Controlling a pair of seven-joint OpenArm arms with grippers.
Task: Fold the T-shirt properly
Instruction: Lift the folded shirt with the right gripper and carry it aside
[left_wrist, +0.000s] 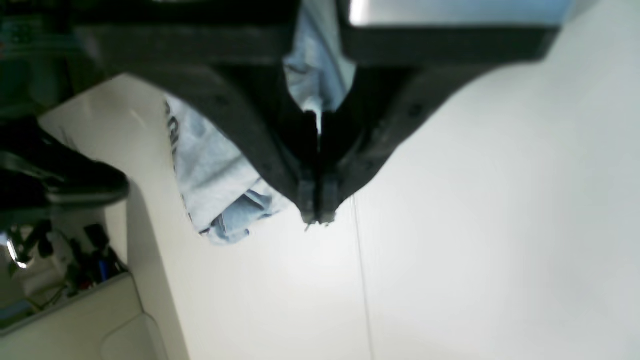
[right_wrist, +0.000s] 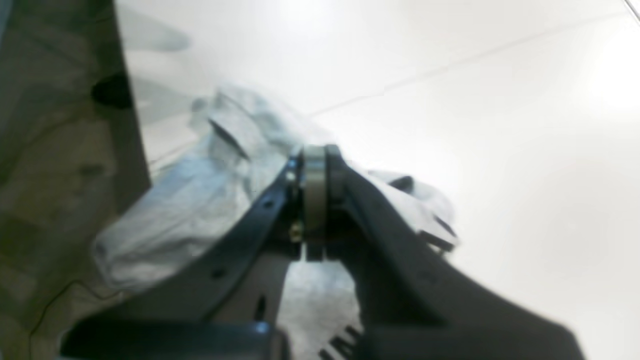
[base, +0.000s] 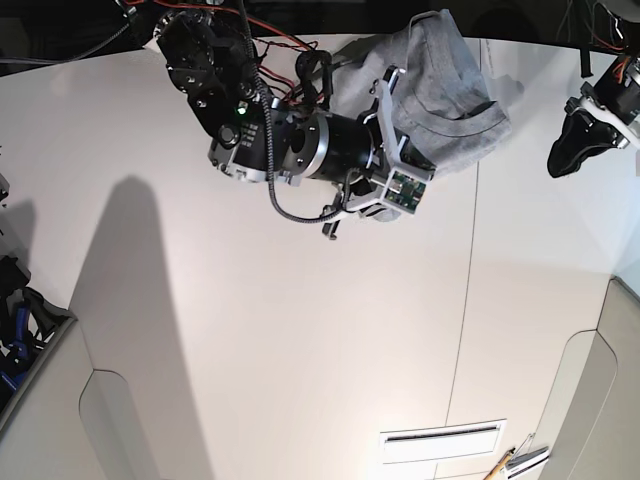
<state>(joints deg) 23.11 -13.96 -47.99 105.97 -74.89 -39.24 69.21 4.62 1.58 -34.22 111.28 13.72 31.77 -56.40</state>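
Note:
The T-shirt (base: 450, 85) is a crumpled light grey heap at the far middle of the white table (base: 300, 330). My right gripper (base: 402, 140) hangs above its near-left side, and its fingertips are clear of the cloth. In the right wrist view the right gripper (right_wrist: 314, 152) is shut, with nothing between its tips and the T-shirt (right_wrist: 195, 205) lying beyond it. Black letters (right_wrist: 340, 345) show at the bottom. My left gripper (base: 572, 150) hangs at the far right, apart from the shirt. The left gripper (left_wrist: 317, 212) is shut on nothing, the T-shirt (left_wrist: 210, 165) beyond it.
A seam (base: 468, 300) runs down the table right of centre. A slot plate (base: 440, 440) and a small tool (base: 512, 462) lie near the front edge. A bin of odds and ends (base: 18, 330) stands off the left edge. Cables (base: 290, 50) trail behind the right arm.

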